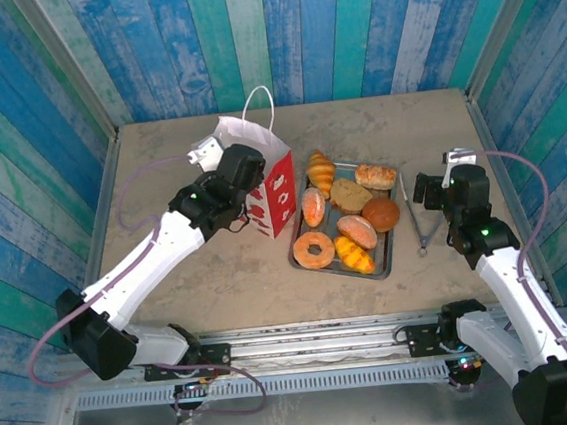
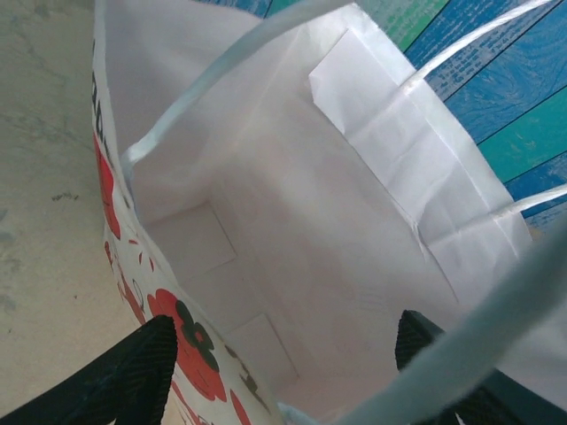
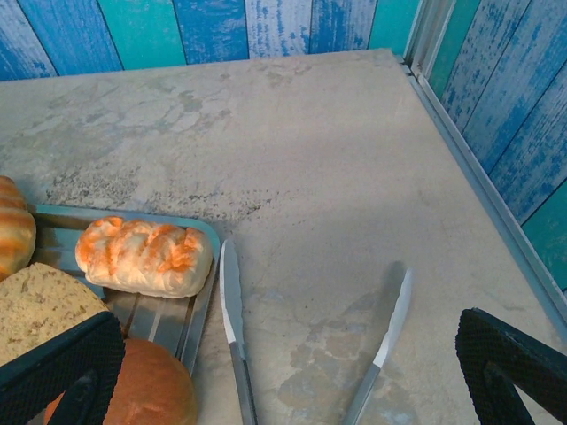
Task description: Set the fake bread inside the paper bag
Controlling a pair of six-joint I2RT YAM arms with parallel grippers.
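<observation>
The paper bag (image 1: 279, 188), white with red fruit prints, stands upright left of the tray. My left gripper (image 1: 249, 179) is at its open top. In the left wrist view that gripper (image 2: 283, 354) is open and straddles the bag's printed wall (image 2: 182, 341); the bag's inside (image 2: 292, 230) is bare white paper. The fake bread lies on the tray: croissant (image 1: 321, 172), braided loaf (image 1: 375, 175), brown slice (image 1: 350, 196), round bun (image 1: 381, 214), ring donut (image 1: 313, 250), yellow twisted roll (image 1: 354, 255). My right gripper (image 1: 430, 190) hangs open right of the tray, holding nothing (image 3: 288, 363).
The grey metal tray (image 1: 391, 247) sits mid-table. Metal tongs (image 1: 421, 225) lie on the table right of it, spread under my right gripper (image 3: 232, 301). Blue plank walls close in the table; the right wall's foot (image 3: 478, 177) is near.
</observation>
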